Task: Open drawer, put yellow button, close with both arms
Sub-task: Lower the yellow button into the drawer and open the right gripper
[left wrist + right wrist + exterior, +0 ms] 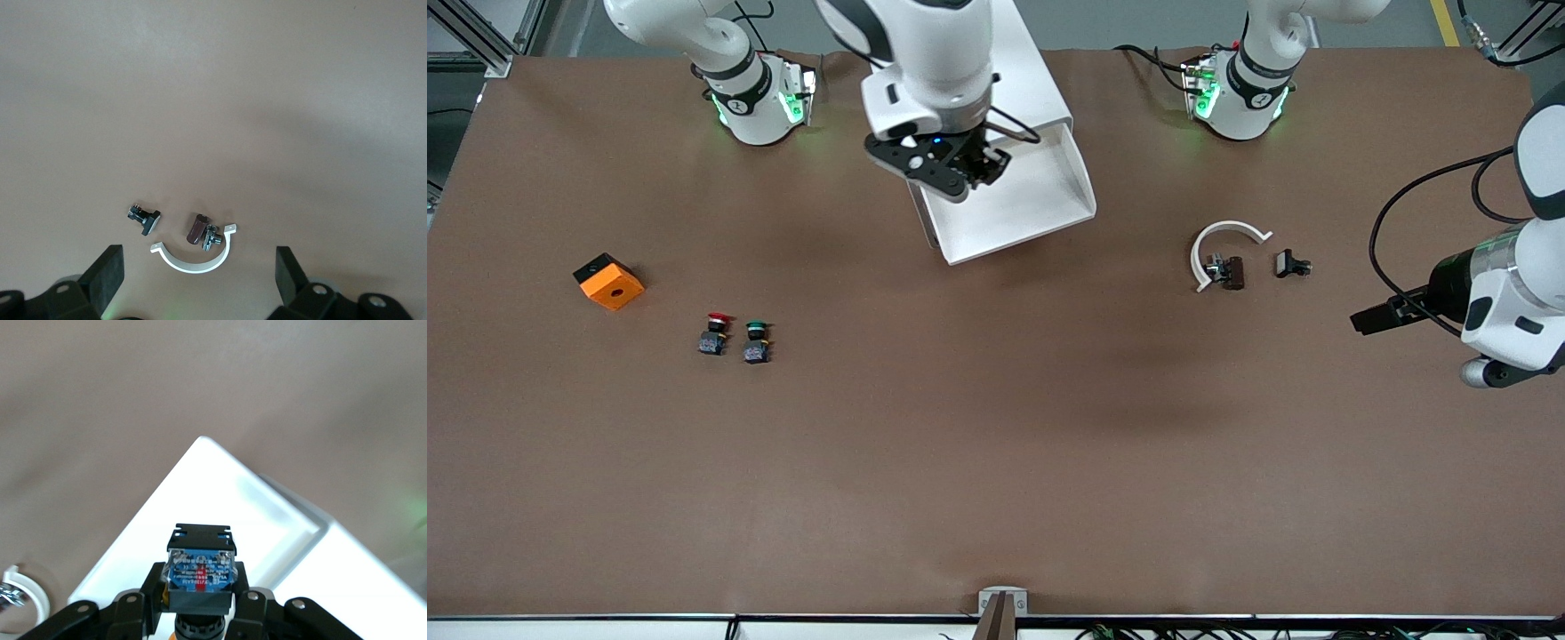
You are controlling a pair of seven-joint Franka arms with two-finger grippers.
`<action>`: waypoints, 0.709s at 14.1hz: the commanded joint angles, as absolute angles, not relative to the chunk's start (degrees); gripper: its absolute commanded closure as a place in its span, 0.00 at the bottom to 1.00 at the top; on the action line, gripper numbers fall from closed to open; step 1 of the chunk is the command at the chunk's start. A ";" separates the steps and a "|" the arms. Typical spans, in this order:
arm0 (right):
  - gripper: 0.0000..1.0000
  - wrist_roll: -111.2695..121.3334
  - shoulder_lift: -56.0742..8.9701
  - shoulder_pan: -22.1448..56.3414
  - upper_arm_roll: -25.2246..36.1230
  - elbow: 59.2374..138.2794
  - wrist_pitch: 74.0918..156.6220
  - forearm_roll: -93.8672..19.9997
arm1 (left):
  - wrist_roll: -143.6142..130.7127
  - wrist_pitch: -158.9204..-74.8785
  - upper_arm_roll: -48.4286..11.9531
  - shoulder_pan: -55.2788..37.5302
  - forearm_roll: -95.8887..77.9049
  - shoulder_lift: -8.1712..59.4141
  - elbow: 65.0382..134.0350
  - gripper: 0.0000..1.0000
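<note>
Brown surface [996,444] with two white robot arms, a white cabinet [1032,80] and small parts.

Open top drawer [1049,191] juts from the cabinet toward the front camera, its white tray bare where it shows. Right hand [960,169] hangs over the drawer, fingers clamped on the yellow button [200,570], whose blue-grey body faces the wrist camera, cap barely visible below. Left hand [200,283] hovers at its own arm's end of the surface, fingers [107,273] spread wide and holding nothing, above a white half-ring clamp [1223,240], a small brown part [1232,271] beside it and a black clip [1291,264]. Toward the right arm's end lie an orange block [609,282], a red button [713,333] and a green button [756,342] side by side.
</note>
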State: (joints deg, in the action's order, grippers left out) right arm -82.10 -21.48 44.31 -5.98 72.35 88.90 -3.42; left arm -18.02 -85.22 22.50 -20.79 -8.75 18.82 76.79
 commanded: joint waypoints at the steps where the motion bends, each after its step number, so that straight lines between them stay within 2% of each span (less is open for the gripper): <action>1: 0.71 -88.14 -24.60 45.70 -4.92 70.75 90.87 -4.48 | -17.31 -86.66 22.15 -21.36 -7.47 16.44 79.63 0.00; 5: 0.71 -96.65 -26.63 45.53 -4.83 71.02 91.41 -4.31 | -17.40 -86.66 22.06 -21.36 -7.38 16.52 79.80 0.00; 10: 0.71 -104.41 -27.51 45.61 -4.75 74.35 96.76 -4.22 | -17.75 -86.57 22.06 -21.62 -7.47 16.35 80.33 0.00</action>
State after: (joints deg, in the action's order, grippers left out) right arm -102.12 -27.68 45.41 -4.96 72.93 95.11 -3.41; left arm -17.99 -85.70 22.35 -21.11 -8.75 18.09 78.40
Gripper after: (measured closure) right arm 0.564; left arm 0.000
